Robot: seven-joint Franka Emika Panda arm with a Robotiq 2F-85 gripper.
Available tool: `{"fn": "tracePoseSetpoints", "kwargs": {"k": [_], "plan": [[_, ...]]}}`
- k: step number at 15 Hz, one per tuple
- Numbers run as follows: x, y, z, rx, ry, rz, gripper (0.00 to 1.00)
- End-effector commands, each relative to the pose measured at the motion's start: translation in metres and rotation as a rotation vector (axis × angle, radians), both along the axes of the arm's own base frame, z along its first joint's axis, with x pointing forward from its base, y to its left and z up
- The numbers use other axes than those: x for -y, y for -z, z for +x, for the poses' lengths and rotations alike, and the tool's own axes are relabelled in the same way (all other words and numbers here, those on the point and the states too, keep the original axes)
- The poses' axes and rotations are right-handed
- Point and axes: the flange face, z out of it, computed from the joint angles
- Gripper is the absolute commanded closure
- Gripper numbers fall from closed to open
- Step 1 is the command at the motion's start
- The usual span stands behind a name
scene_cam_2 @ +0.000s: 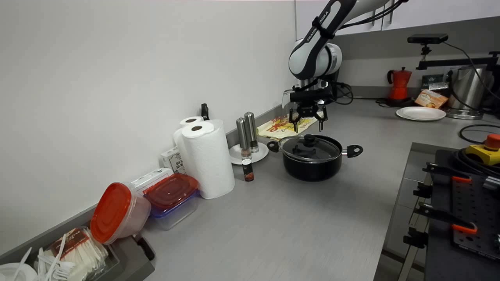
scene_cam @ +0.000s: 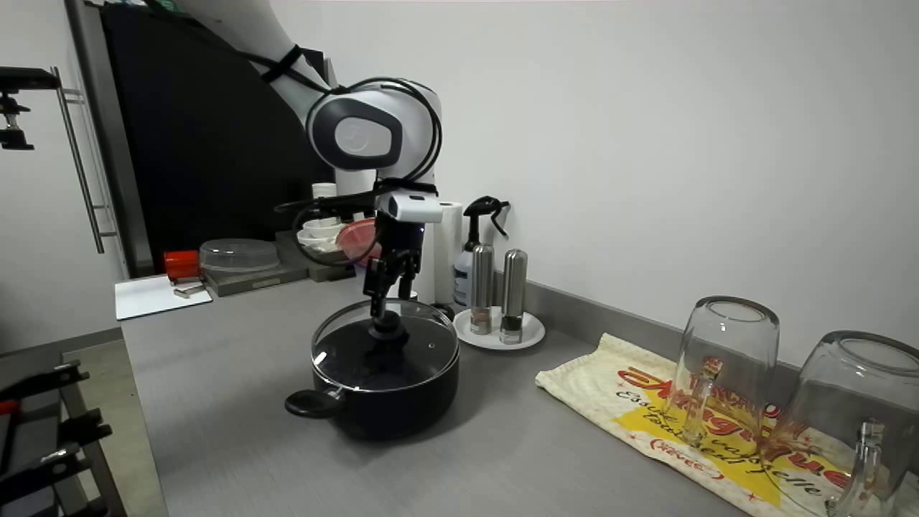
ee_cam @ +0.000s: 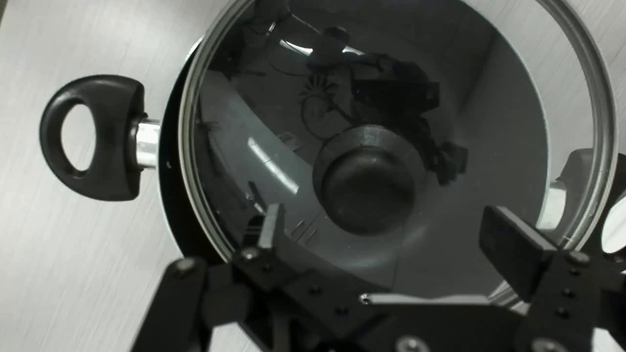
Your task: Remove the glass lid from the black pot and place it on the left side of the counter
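Beneath the black two-fingered pincer [scene_cam_2: 308,127], its fingers apart with open room between, the round metal-rimmed glass lid [scene_cam_2: 310,150] sat off-centre on the low black pot [scene_cam_2: 312,170], one edge overhanging.

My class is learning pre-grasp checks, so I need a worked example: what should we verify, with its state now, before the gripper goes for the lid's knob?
1. Pot upright on the counter: ok.
2. Lid centred on the pot: not ok; the wrist view shows it overhanging one side.
3. Gripper open: ok; its fingers stand well apart.
4. Knob between the fingers: not ok; in an exterior view their tips show above it.
5. Set-down side agreed: cannot tell; the pictures do not show whose left is meant.
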Motion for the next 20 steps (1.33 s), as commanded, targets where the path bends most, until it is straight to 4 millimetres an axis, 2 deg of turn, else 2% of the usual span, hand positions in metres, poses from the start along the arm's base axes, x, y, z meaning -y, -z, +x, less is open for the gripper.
{"fn": "tracePoseSetpoints", "kwargs": {"k": [1,8,9,10,11,15,17,20], "plan": [[0.003,0.015,0.006,-0.025,0.014,-0.016,0.00],[0.001,0.036,0.006,-0.048,0.009,-0.009,0.02],[0.001,0.037,0.006,-0.052,0.008,-0.009,0.26],[0.001,0.037,0.007,-0.054,0.006,-0.008,0.26],[0.000,0.038,0.008,-0.054,0.005,-0.009,0.31],[-0.002,0.036,0.010,-0.055,-0.002,-0.010,0.62],[-0.002,0.036,0.010,-0.061,-0.001,-0.007,0.74],[-0.003,0.036,0.010,-0.068,-0.003,-0.004,0.74]]}}
